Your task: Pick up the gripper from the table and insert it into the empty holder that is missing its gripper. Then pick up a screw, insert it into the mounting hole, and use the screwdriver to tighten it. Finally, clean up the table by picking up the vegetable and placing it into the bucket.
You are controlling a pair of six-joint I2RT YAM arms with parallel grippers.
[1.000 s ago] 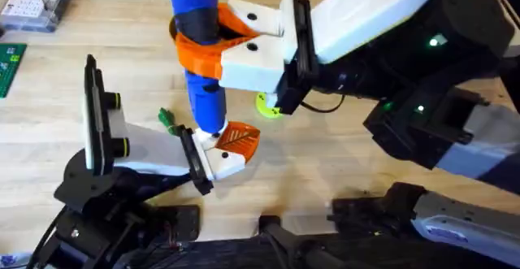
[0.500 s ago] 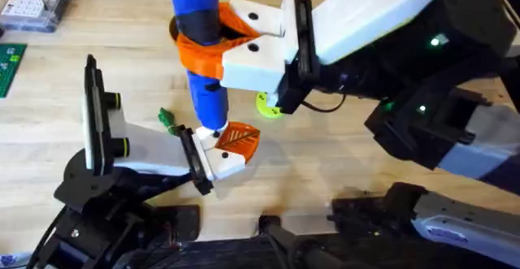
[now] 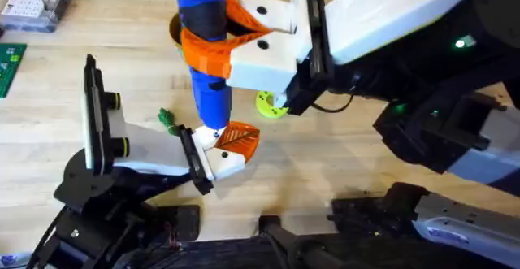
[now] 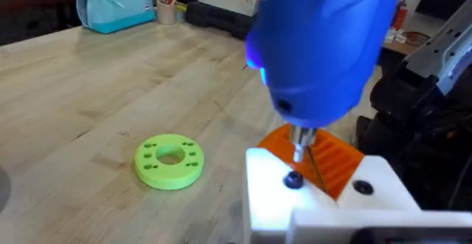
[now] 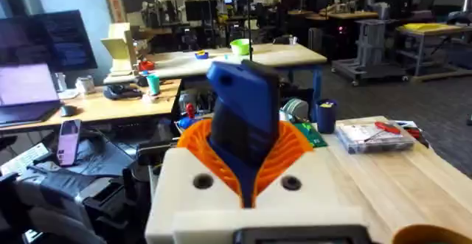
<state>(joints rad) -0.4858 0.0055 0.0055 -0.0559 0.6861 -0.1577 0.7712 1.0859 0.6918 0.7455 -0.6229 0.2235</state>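
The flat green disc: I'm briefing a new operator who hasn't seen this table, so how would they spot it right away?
Start at the big blue screwdriver standing upright mid-table in the right claw. Just to its right, on the bare wooden table, lies the flat lime-green disc. Unlike the ribbed orange finger nearby, it is round, with a centre hole ringed by smaller holes.
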